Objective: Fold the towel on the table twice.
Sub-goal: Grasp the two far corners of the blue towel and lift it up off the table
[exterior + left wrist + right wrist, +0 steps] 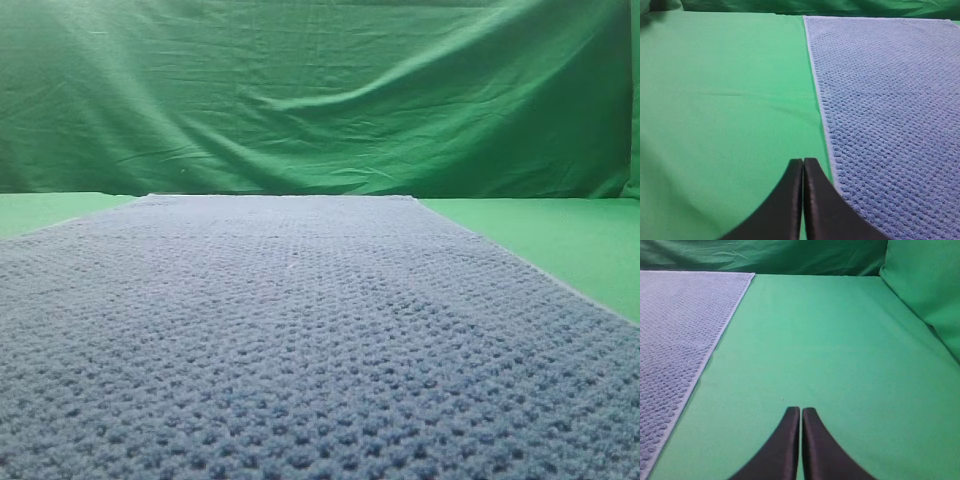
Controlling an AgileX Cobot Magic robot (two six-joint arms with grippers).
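Observation:
The towel (300, 340) is a blue-grey waffle-knit cloth lying flat and unfolded on the green table (560, 235), filling most of the exterior high view. No gripper shows in that view. In the left wrist view my left gripper (803, 162) is shut and empty over bare table, just left of the towel (890, 110) and its left edge. In the right wrist view my right gripper (801, 411) is shut and empty above bare table, well to the right of the towel (675, 335) and its right edge.
A wrinkled green backdrop cloth (320, 90) hangs behind the table. Bare green table surface (720, 100) lies left of the towel and more bare table surface (840, 340) lies right of it. A green fabric fold (925, 295) rises at the far right.

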